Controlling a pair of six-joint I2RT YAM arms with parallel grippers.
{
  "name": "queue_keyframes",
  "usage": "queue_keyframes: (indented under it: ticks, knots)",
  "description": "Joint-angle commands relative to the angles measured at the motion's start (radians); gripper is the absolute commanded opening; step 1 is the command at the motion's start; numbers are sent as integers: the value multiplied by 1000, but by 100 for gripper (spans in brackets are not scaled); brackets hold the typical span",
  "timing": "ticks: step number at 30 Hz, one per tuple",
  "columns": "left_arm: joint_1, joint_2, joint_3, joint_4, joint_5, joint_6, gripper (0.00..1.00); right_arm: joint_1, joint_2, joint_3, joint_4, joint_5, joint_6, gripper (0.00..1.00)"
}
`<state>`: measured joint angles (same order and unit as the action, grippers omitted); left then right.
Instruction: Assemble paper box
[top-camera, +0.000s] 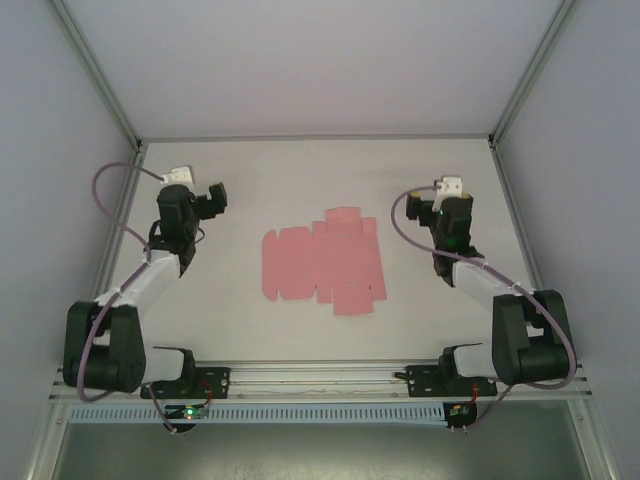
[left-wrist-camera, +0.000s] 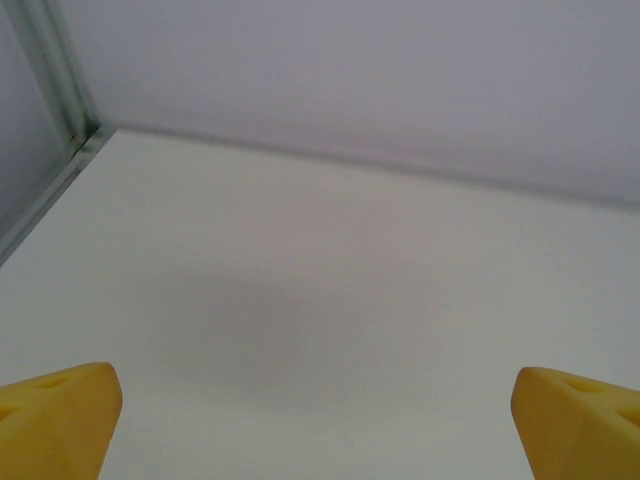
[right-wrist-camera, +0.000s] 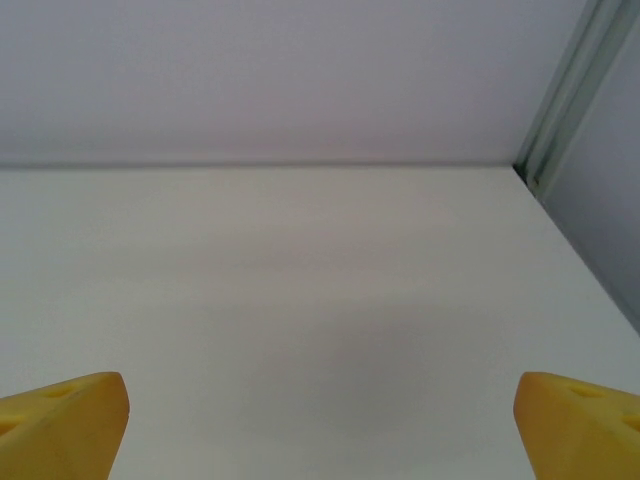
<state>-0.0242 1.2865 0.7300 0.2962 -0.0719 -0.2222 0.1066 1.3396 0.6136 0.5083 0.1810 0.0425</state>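
Note:
The paper box is a flat pink cut-out sheet (top-camera: 325, 262) with several panels and tabs, lying unfolded in the middle of the white table. My left gripper (top-camera: 213, 197) hovers off to its left and my right gripper (top-camera: 425, 205) off to its right, both well apart from the card. In the left wrist view the yellow fingertips (left-wrist-camera: 55, 415) stand wide apart at the frame's bottom corners over bare table. The right wrist view has its yellow fingertips (right-wrist-camera: 65, 420) just as far apart, nothing between them.
White walls with metal corner posts (top-camera: 100, 75) close in the table on the left, back and right. The arm bases sit on a rail (top-camera: 320, 378) at the near edge. Purple cables (top-camera: 110, 175) loop beside each arm.

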Motion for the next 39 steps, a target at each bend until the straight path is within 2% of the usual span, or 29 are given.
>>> queue_keyframes:
  ticks: [1, 4, 8, 15, 18, 26, 34, 39]
  knots:
    - [-1, -15, -9, -243, 72, -192, 100, 78, -16, 94, -317, 44, 63, 98]
    - [-28, -25, -20, -307, 111, -265, 100, 163, -17, 134, -397, 25, 124, 98]
    - [-129, -24, -50, -324, 131, -309, 100, 230, 26, 157, -451, -115, 250, 98]
    - [-205, 90, -4, -377, 239, -359, 100, 293, 248, 193, -367, -419, 356, 84]
    - [-220, 147, -4, -325, 343, -377, 100, 301, 362, 241, -362, -517, 376, 76]
    - [-241, 233, 10, -297, 444, -386, 100, 293, 455, 228, -435, -345, 418, 75]
    - [-256, 298, 3, -216, 573, -426, 100, 251, 529, 97, -296, -418, 519, 73]
    - [-266, 332, 2, -164, 645, -446, 100, 243, 508, 81, -302, -416, 506, 73]
